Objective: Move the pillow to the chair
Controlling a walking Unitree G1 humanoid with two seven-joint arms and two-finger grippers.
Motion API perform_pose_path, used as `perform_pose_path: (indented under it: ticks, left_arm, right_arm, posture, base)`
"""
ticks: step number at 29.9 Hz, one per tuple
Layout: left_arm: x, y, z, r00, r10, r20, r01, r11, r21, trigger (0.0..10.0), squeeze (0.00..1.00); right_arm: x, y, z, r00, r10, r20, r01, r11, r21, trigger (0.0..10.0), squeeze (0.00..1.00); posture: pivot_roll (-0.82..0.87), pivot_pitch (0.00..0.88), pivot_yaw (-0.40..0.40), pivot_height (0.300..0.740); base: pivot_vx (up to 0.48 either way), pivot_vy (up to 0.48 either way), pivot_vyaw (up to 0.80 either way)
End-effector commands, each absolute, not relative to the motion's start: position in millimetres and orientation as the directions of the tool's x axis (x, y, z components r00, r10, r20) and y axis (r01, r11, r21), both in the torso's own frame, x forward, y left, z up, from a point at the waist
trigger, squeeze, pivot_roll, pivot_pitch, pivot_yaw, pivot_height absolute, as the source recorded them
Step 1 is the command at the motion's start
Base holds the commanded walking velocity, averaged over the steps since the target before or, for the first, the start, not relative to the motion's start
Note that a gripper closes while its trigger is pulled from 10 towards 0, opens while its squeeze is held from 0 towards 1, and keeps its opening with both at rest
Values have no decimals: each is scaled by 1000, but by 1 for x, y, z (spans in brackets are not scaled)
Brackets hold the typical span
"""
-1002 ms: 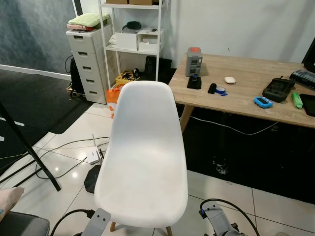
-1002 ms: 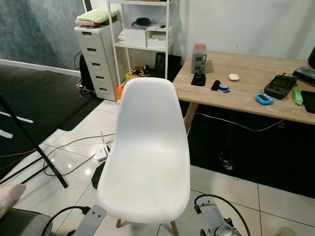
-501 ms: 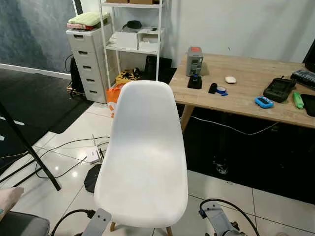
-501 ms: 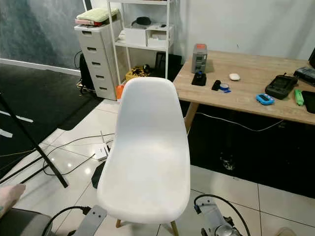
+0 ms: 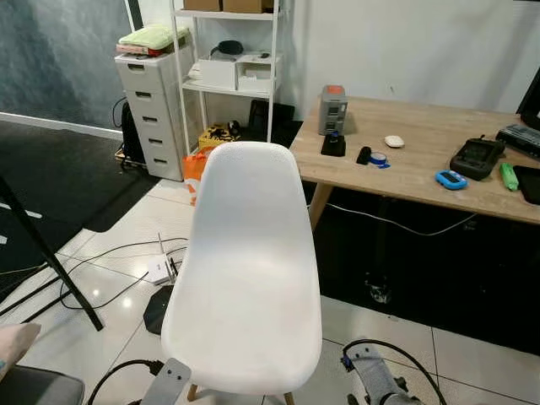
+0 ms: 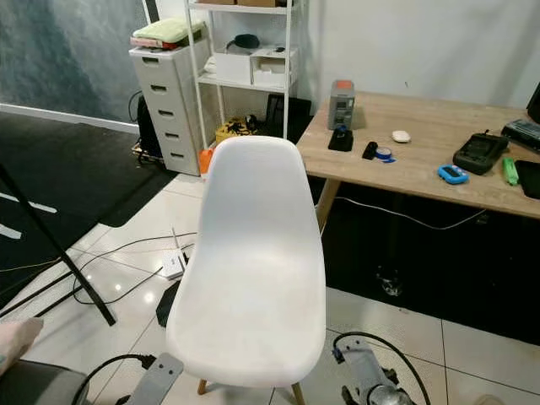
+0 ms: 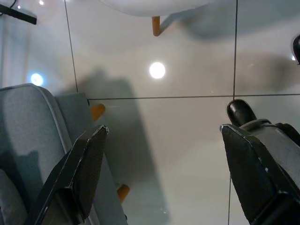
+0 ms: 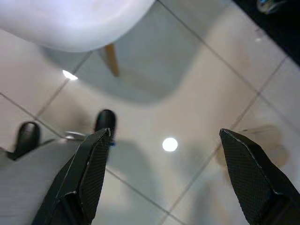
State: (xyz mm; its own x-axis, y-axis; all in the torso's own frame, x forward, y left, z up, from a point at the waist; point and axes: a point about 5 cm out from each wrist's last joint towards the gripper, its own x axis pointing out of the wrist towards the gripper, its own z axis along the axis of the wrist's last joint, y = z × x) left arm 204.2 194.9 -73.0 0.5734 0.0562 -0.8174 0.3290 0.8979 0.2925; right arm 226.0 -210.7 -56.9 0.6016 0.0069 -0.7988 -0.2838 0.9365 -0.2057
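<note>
A white shell chair (image 5: 246, 270) on wooden legs stands straight ahead, its seat bare. At the lower left edge a pale pink soft corner, apparently the pillow (image 5: 12, 342), lies on a grey upholstered seat (image 5: 40, 390). Both silver forearms hang low, the left arm (image 5: 165, 383) beside the white chair's front and the right arm (image 5: 376, 381) on its other side. In the left wrist view my left gripper (image 7: 164, 178) is open over the tiled floor, with the grey seat (image 7: 28, 140) beside one finger. My right gripper (image 8: 166, 183) is open over the floor near the white chair's leg (image 8: 111, 58).
A wooden desk (image 5: 422, 156) with small tools stands at the right, with a white cable beneath it. A white shelf (image 5: 226, 67) and grey drawers (image 5: 154, 105) are at the back. A black tripod leg (image 5: 52, 261) and floor cables (image 5: 126, 261) cross the tiles on the left.
The head views have shifted very slightly. The chair, the pillow corner and both arms stay where they were.
</note>
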Motion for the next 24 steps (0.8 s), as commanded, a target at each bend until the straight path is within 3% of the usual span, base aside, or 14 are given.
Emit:
perform_pose_path:
  ticks: [1,3,24]
  left_arm:
    - [199,197,-76,552,59,-832,346,891,292,10000,0]
    - [199,197,-76,551,58,-832,347,891,292,10000,0]
    - [201,196,-75,555,45,-830,348,894,282,10000,0]
  right_arm:
    - [224,-208,-58,606,30,-795,-259,952,-161,10000,0]
    - [224,-208,-58,604,35,-796,-254,955,-151,10000,0]
    - [224,-208,-58,595,61,-801,-264,957,-123,10000,0]
  posture:
    - [-156,12,-4,740]
    - [-156,11,-5,740]
    - [-157,28,-4,740]
  base:
    - [0,0,0]
    - [0,0,0]
    - [0,0,800]
